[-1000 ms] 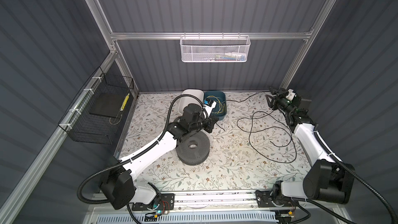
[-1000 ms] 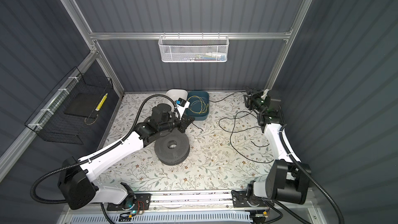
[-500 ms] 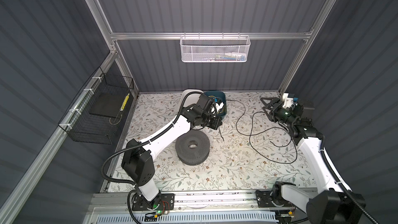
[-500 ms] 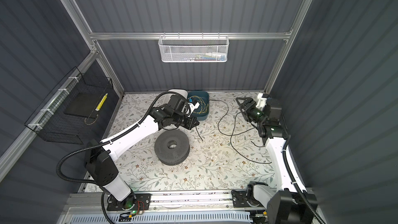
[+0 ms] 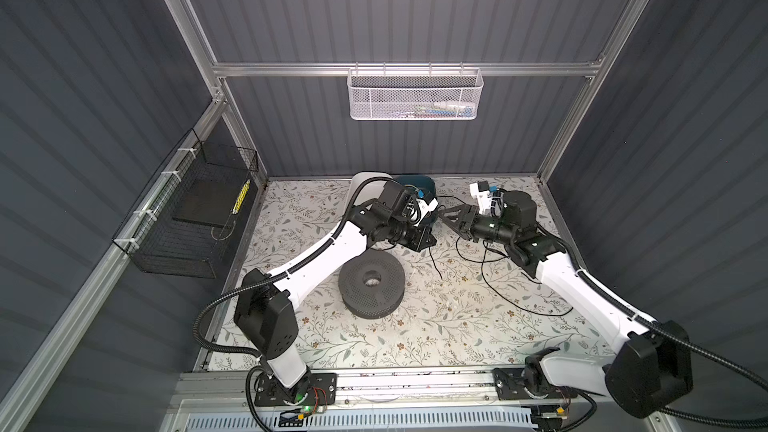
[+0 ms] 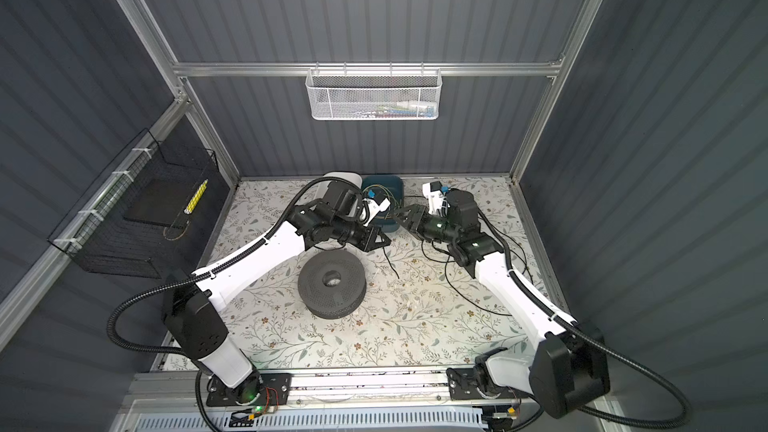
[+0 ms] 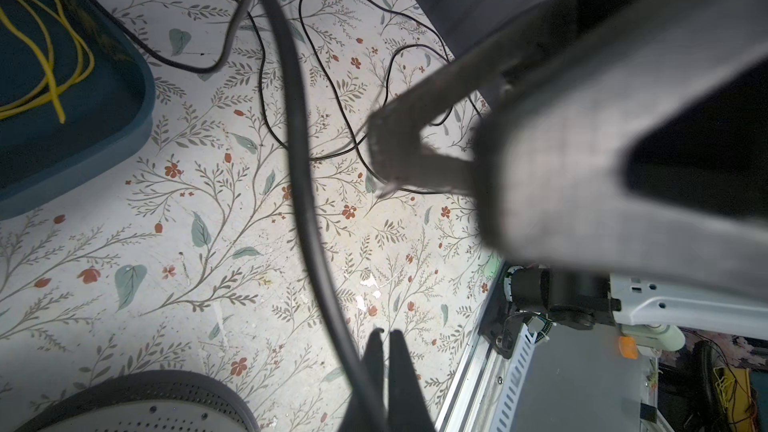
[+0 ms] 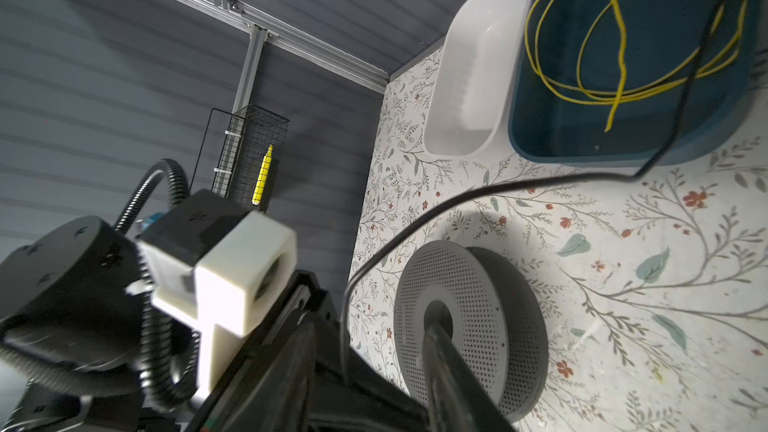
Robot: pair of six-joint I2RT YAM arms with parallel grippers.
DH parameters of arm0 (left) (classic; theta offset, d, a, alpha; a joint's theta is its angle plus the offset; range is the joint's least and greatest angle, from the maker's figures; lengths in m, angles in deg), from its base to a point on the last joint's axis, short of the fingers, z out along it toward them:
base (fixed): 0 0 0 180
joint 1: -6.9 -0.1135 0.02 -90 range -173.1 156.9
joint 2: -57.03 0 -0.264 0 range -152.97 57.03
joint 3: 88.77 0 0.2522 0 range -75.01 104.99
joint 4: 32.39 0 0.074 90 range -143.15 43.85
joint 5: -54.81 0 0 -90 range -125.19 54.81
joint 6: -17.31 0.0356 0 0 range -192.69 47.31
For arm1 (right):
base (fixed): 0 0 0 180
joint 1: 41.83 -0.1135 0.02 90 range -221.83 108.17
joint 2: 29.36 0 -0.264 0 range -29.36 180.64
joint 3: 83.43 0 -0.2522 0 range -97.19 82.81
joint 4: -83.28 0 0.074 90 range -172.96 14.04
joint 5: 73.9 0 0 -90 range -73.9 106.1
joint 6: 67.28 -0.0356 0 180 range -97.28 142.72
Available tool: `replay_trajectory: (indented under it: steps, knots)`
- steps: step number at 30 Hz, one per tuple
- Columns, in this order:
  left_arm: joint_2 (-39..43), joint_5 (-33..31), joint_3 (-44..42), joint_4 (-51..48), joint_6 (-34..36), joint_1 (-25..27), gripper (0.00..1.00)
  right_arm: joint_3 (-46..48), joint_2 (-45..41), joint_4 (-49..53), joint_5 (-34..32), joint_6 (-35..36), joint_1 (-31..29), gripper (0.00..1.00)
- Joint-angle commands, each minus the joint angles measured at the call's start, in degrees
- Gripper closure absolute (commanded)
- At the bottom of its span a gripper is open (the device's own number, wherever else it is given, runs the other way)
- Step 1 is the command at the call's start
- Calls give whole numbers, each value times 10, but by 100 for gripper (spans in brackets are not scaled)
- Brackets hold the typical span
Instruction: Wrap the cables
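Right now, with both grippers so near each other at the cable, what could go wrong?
The black cable crosses the blue bin over the yellow wire; pulling may snag them. The left gripper and right gripper are close and may collide. The cable's loose loops beneath the right arm could tangle.

cable (image 7: 299,151): smooth black rubbery sheath
spool (image 5: 353,284): matt grey, perforated
worktop (image 5: 436,326): matt flower print, scuffed
white tub (image 8: 478,76): smooth plastic

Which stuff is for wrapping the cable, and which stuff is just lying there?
For the job: black cable, left claw pinching it, right claw open.
Just lying about: grey disc, blue tub, yellow wire, white tub, mesh basket.
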Motion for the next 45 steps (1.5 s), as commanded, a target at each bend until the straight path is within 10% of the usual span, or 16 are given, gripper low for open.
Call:
replay_trajectory:
  steps: [1,19,27,32,39,45]
  knots:
    - [26,27,-10,10,8,2,100,9,15,-75,7,-32,-11,56]
    - [19,32,-14,13,12,2,100,45,6,-134,19,-61,-30,62]
    - [18,38,-15,16,19,2,100,49,21,-159,28,-73,-33,93]
    - [39,32,-50,26,56,2,63,55,-6,-156,2,-82,-32,100]
    - [212,-27,-354,409,49,2,29,102,-84,-170,-75,-135,-33,100]
    - [258,-48,-500,670,47,2,28,132,-144,-172,-140,-185,-34,100]
